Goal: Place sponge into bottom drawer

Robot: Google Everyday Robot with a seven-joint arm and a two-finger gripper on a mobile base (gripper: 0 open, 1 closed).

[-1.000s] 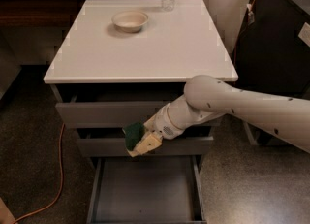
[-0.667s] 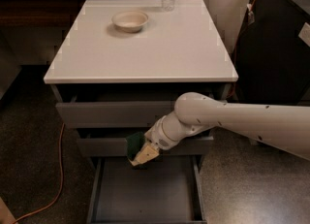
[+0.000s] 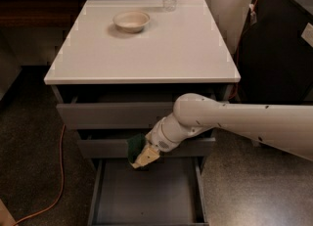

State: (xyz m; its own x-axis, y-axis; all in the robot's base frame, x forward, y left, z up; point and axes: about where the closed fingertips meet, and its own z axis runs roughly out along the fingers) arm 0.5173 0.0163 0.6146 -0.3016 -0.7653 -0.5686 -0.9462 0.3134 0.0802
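On my camera view, the gripper (image 3: 145,157) is clamped on the sponge (image 3: 135,146). It holds the sponge above the back of the pulled-out bottom drawer (image 3: 146,200), just in front of the middle drawer (image 3: 102,147). The bottom drawer's tray shows bare grey floor. The bowl (image 3: 131,21) sits on the cabinet top (image 3: 161,54).

No legible text or labels
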